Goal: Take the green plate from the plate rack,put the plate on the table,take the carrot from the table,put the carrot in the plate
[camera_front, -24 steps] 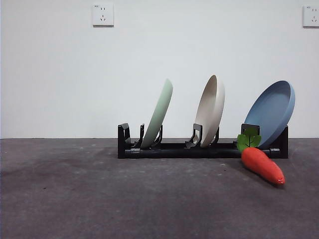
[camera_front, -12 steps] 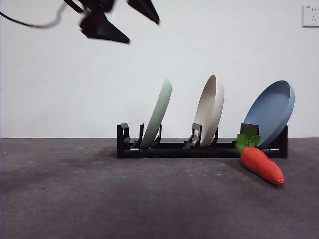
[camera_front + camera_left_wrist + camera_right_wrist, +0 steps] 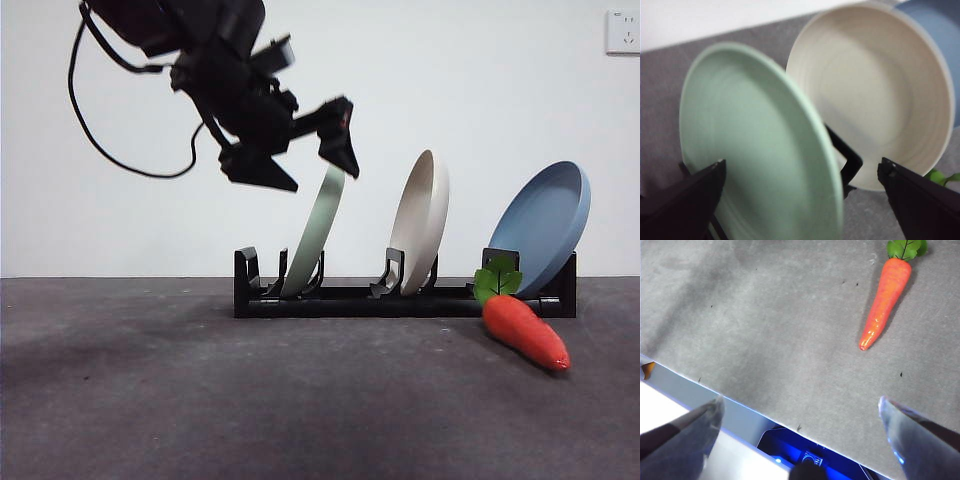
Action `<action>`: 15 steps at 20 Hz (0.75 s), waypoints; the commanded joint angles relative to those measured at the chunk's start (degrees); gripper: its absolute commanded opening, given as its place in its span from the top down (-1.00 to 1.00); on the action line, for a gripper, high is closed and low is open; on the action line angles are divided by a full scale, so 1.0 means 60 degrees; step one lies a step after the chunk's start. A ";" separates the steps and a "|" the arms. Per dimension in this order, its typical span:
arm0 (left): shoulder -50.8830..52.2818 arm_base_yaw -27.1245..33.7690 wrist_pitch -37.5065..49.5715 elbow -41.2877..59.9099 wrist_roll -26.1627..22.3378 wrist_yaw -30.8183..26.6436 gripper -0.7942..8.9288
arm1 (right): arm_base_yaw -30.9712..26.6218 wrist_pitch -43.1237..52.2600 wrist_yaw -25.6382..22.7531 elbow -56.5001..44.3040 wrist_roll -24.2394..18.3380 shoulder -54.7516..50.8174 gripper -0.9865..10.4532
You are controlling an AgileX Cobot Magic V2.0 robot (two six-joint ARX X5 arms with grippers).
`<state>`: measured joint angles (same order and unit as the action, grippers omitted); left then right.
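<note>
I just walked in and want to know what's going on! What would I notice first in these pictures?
The big black left gripper hangs with its jaws open right at the top rim of the green plate, which stands leaning in the black plate rack. Next to it in the rack stand a beige plate and a blue plate. The bright orange carrot lies on the table in front of the blue plate.

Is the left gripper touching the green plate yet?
Cannot tell. In the front view the left gripper straddles the green plate's top rim; the left wrist view blurs any gap.
</note>
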<state>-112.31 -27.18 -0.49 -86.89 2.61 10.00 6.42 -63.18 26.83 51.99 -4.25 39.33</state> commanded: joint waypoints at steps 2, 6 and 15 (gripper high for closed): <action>-0.0251 -0.0076 0.0076 0.0015 -0.0011 -0.0146 -0.13 | 0.0011 0.0040 -0.0025 0.0011 0.0055 0.0007 -0.38; -0.0251 -0.0080 0.0069 0.0015 0.0007 0.0222 0.61 | 0.0011 0.0040 -0.0025 0.0007 0.0055 0.0007 -0.38; -0.0248 -0.0069 0.0069 0.0015 0.0794 0.1169 0.85 | 0.0011 0.0040 -0.0025 0.0007 0.0051 0.0007 -0.38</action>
<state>-113.30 -27.49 -0.49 -86.89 5.91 16.21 6.42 -63.16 26.81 51.99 -4.25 39.35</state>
